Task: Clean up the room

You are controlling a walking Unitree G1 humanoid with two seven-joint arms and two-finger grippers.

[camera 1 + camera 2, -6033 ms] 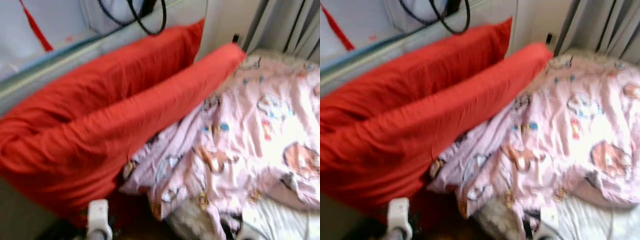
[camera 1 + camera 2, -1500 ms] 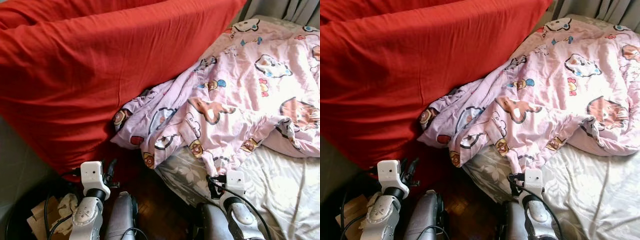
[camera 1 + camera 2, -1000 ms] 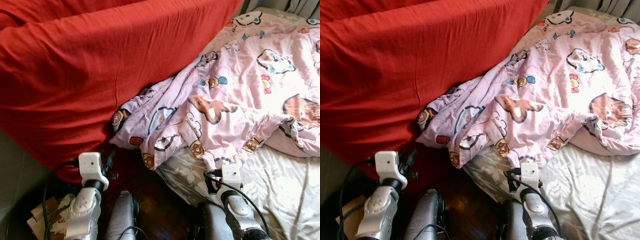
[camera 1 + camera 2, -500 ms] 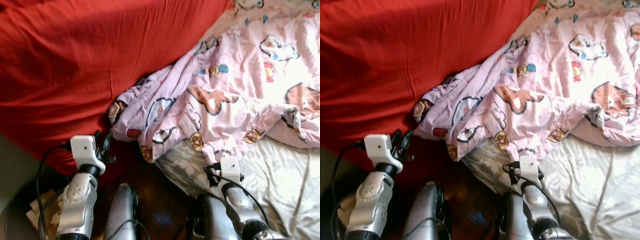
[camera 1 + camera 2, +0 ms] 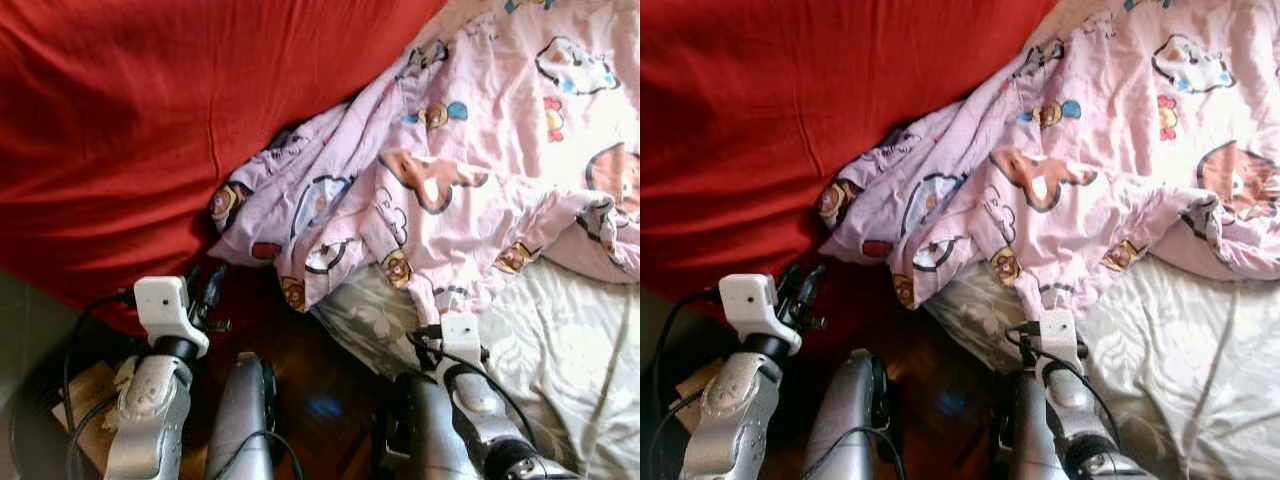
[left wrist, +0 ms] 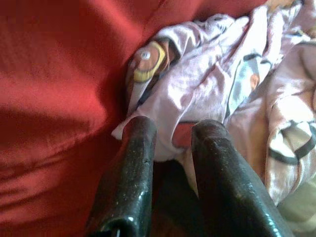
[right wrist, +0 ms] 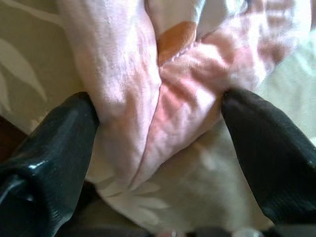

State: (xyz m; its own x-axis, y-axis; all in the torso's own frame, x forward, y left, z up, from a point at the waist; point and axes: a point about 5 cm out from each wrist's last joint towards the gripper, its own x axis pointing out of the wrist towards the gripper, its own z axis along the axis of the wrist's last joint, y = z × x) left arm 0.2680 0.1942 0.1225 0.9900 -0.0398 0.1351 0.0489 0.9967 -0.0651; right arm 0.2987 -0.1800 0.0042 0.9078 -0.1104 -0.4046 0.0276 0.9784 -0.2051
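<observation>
Crumpled pink cartoon-print quilt [image 5: 470, 170] lies bunched against the big red cushion [image 5: 150, 130], its edge trailing off the bed's pale floral sheet [image 5: 570, 340]. Right tool [image 7: 158, 143] spread wide around a hanging fold, not closed. Left tool [image 6: 170, 143] nearly pressed together, empty, near the quilt's corner. Tidying looks barely begun.

Soft, creased pink printed cotton quilt [image 5: 470, 150] lies against matt red cloth [image 5: 130, 120]; the pincer fingers [image 6: 131, 177] are glossy black plastic, the floor [image 5: 320, 395] dark polished wood.
</observation>
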